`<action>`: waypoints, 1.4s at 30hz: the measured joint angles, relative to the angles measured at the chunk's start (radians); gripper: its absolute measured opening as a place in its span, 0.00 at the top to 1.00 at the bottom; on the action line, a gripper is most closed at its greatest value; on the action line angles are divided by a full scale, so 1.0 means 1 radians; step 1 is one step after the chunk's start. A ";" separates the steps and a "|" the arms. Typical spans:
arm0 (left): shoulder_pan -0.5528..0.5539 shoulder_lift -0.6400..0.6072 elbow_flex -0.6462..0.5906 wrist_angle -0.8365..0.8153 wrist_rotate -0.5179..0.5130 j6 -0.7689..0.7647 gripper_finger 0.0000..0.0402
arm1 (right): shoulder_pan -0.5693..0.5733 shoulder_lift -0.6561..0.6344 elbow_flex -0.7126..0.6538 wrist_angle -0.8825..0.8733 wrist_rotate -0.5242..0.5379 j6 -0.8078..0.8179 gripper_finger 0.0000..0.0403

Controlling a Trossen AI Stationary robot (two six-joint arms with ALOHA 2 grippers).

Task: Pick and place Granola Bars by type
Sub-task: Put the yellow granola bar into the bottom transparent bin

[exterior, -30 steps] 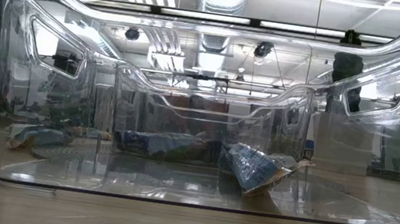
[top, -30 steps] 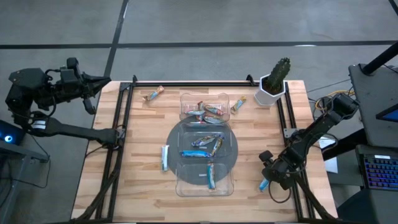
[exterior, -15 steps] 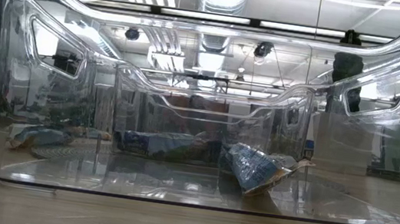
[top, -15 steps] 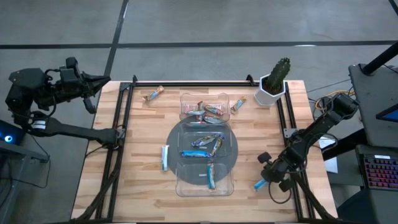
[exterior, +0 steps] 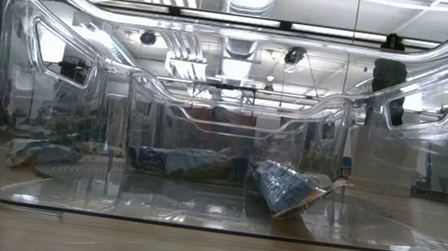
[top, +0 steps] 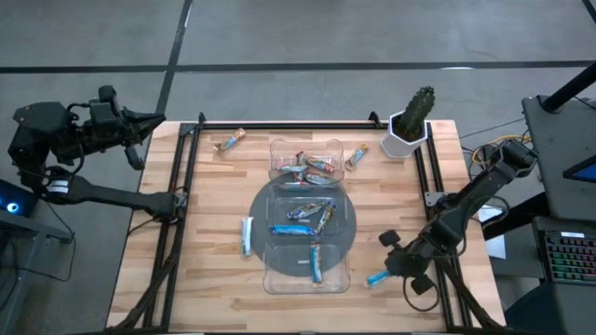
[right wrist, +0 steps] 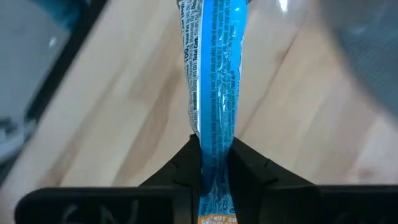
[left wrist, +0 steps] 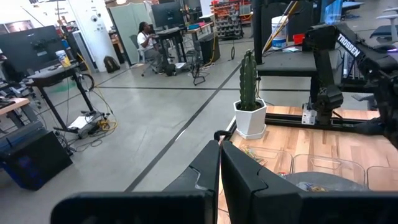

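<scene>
The left gripper [top: 140,130] waits pinched shut off the table's far left corner, and loose granola bars still lie outside the clear tray [top: 346,270]: an orange-brown bar [top: 228,140] near that corner and a light blue bar [top: 247,234] just left of the tray. Several bars already lie in the tray's compartments. On the right, the right gripper [top: 391,270] has its fingers clamped on a blue bar [right wrist: 214,93] beside the tray's near right corner, and another loose bar [top: 356,157] lies near the cactus pot [top: 403,140], so sorting appears partly done.

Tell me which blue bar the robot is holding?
The blue bar at the table's near right, pinched in the right tool. The other blue bars lie loose: one left of the tray, others inside it.
</scene>
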 joint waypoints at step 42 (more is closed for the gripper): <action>0.000 0.000 0.000 0.000 0.002 0.049 1.00 | -0.295 0.225 0.950 -0.347 0.090 -0.516 0.87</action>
